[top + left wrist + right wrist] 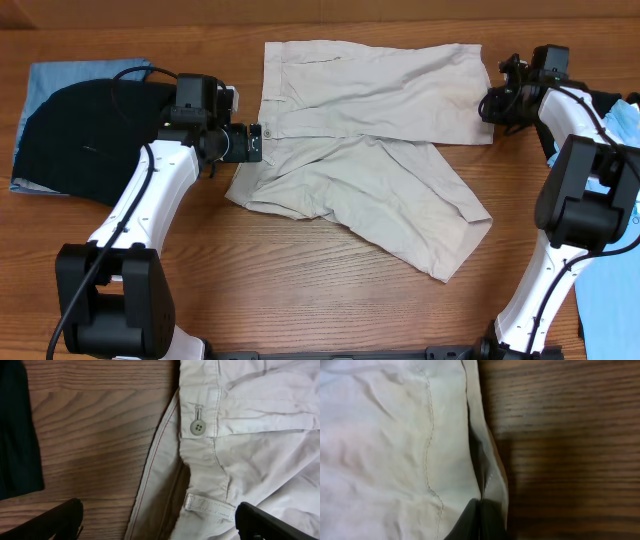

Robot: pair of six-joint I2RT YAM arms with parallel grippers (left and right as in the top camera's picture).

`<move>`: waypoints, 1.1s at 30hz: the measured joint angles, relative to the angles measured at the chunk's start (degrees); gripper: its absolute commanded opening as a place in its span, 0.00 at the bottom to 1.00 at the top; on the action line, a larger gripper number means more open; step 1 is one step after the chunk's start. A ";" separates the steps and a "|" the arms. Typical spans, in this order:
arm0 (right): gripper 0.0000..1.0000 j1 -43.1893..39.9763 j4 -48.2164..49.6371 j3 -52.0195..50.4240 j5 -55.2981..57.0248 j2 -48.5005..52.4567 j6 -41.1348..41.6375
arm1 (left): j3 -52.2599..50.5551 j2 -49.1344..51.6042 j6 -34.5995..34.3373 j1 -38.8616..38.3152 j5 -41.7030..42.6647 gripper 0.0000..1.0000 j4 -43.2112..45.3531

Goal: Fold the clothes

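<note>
Overhead: shorts (370,120) waist-left, legs pointing right

Shorts lie on the table (330,310), long axis left-right; waistband by left gripper (245,143), upper leg's hem at right gripper (492,103).
Left wrist: fingers (65,517) spread wide, empty, above waistband button (198,427).
Right wrist: fingers (470,524) pinched closed on hem edge.

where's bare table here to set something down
Best: the bare table in front, between the lower leg of the shorts and the near edge. A thin strip also runs behind the shorts. Crowded: between the black garment and the waistband, where the left pincer sits open, and at the right hem, held by the right pincer.
</note>
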 measured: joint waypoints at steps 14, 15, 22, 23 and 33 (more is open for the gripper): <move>0.52 -5.81 -2.21 1.22 2.95 -1.20 1.31 | 0.00 0.00 0.00 0.00 -0.85 1.00 0.04; 0.56 -5.86 -3.23 1.70 2.34 -1.22 1.44 | 0.00 0.00 0.00 0.02 -0.85 1.00 0.04; 0.62 -5.79 -18.45 8.39 0.22 -10.86 8.98 | 0.00 0.00 0.09 6.32 9.86 1.00 -2.60; 0.63 -5.79 -20.61 9.14 0.17 -13.86 11.15 | 0.00 0.00 0.24 7.93 12.68 1.00 -3.06; 0.63 -4.50 -38.12 10.54 0.15 -21.99 21.66 | 0.02 0.00 1.75 10.51 21.35 1.00 -6.67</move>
